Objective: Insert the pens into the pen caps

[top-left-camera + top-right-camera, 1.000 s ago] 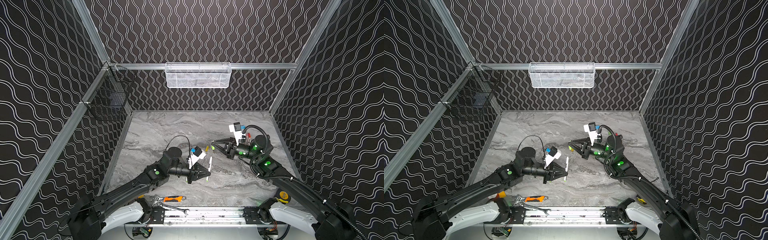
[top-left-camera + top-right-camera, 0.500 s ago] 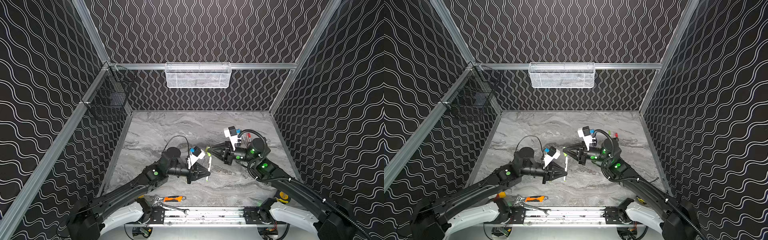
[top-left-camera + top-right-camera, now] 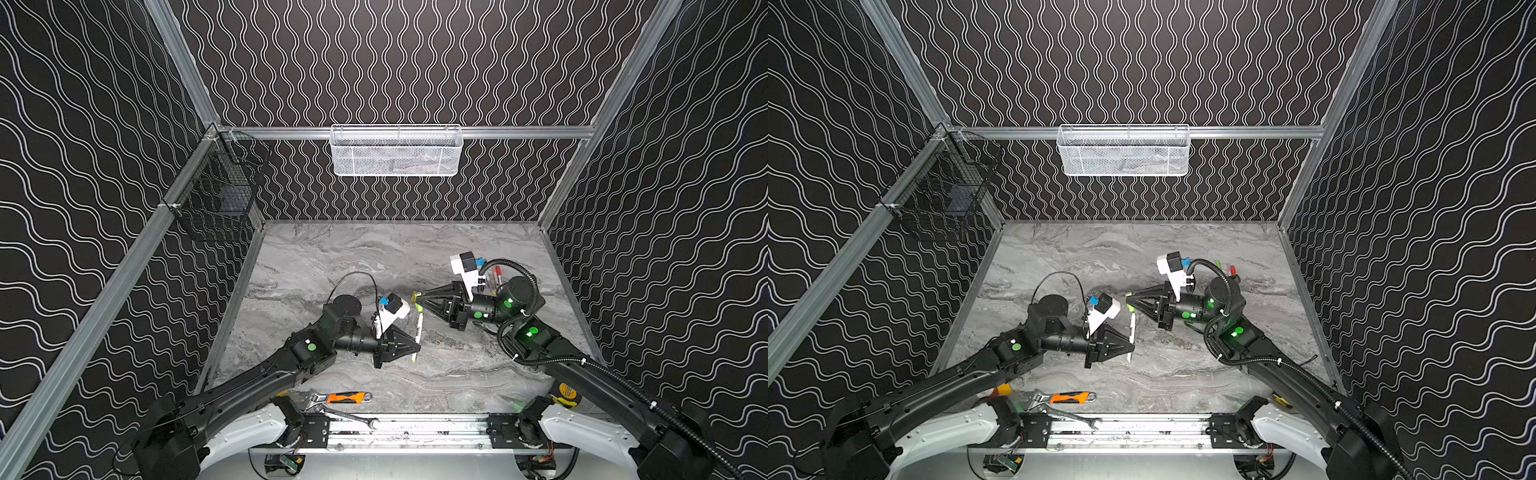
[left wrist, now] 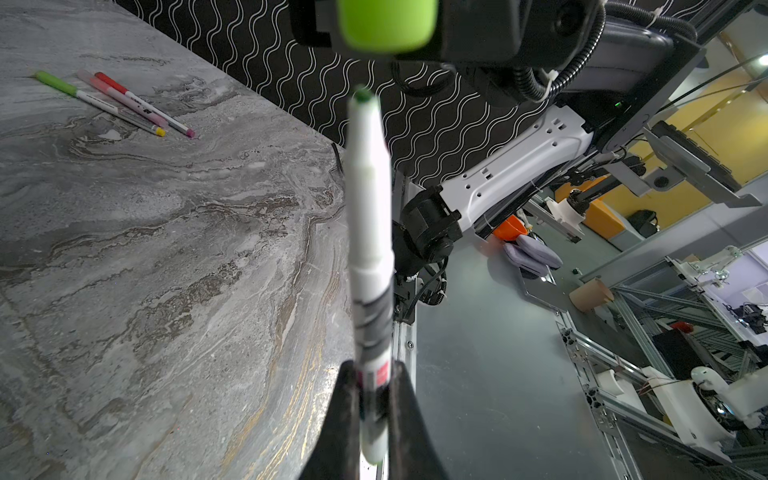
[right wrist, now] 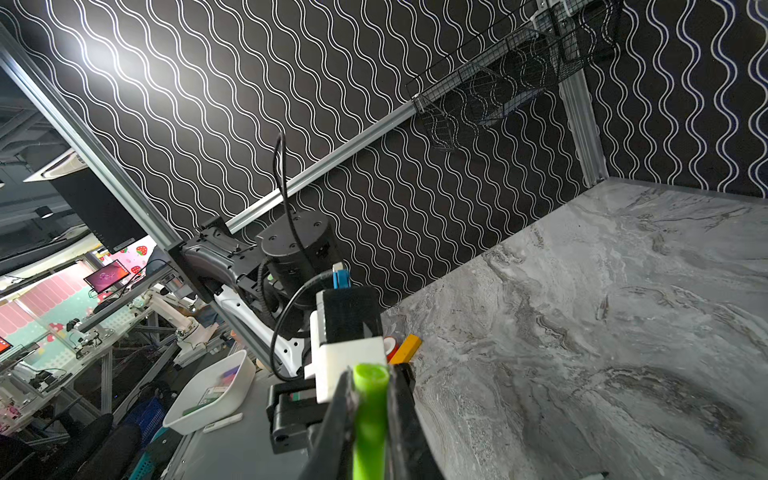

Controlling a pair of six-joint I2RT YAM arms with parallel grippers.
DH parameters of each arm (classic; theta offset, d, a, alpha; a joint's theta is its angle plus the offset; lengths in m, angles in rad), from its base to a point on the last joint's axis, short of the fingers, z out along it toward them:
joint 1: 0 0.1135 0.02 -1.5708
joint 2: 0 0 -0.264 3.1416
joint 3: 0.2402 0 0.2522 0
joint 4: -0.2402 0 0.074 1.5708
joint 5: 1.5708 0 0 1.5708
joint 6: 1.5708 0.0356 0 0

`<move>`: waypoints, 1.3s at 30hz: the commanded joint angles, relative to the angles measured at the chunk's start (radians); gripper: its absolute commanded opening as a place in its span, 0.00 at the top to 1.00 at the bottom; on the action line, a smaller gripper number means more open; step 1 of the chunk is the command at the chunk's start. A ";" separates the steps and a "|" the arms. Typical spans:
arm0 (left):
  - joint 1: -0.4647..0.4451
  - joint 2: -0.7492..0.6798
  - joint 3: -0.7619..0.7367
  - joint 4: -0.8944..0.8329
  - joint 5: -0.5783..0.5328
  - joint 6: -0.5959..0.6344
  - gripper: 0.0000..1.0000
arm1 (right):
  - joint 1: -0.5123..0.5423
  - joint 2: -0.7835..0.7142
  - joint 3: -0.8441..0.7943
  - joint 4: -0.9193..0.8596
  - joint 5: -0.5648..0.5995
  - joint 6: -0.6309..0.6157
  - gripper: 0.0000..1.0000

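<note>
The left gripper [image 4: 374, 395] is pinching a pen [image 4: 369, 199] near its back end, holding it over the tabletop's [image 3: 374, 257] middle. The right gripper [image 5: 370, 376] is clamping a green cap [image 5: 369, 419] just beyond the pen's tip, not touching. Three other pens [image 4: 120, 102] are lying near the right edge.

An orange-handled adjustable wrench [image 3: 347, 397] lies on the grey marbled surface [image 3: 374, 249] near its front edge, and a steel spanner [image 3: 351, 417] lies just in front of it, across that edge. A small yellow and black object [image 3: 566, 392] sits at the front right corner. A white mesh basket [image 3: 396, 151] hangs on the back wall, and a black wire basket [image 3: 216, 191] hangs on the left wall above the back left corner.
</note>
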 commanded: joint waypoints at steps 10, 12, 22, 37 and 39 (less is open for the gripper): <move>0.000 -0.032 0.003 0.022 -0.023 0.027 1.00 | 0.005 0.009 0.003 -0.007 -0.019 -0.014 0.89; 0.000 -0.035 0.003 0.026 -0.026 0.026 1.00 | 0.011 0.010 0.006 -0.013 -0.019 -0.019 0.89; 0.003 -0.048 0.006 0.027 -0.047 0.037 1.00 | 0.024 0.013 -0.008 0.012 -0.008 0.000 0.89; 0.014 -0.063 0.018 0.026 -0.085 0.050 1.00 | 0.023 0.023 -0.044 0.138 -0.023 0.089 0.89; 0.017 -0.063 0.017 0.030 -0.082 0.046 1.00 | 0.025 0.030 -0.050 0.175 -0.042 0.110 0.89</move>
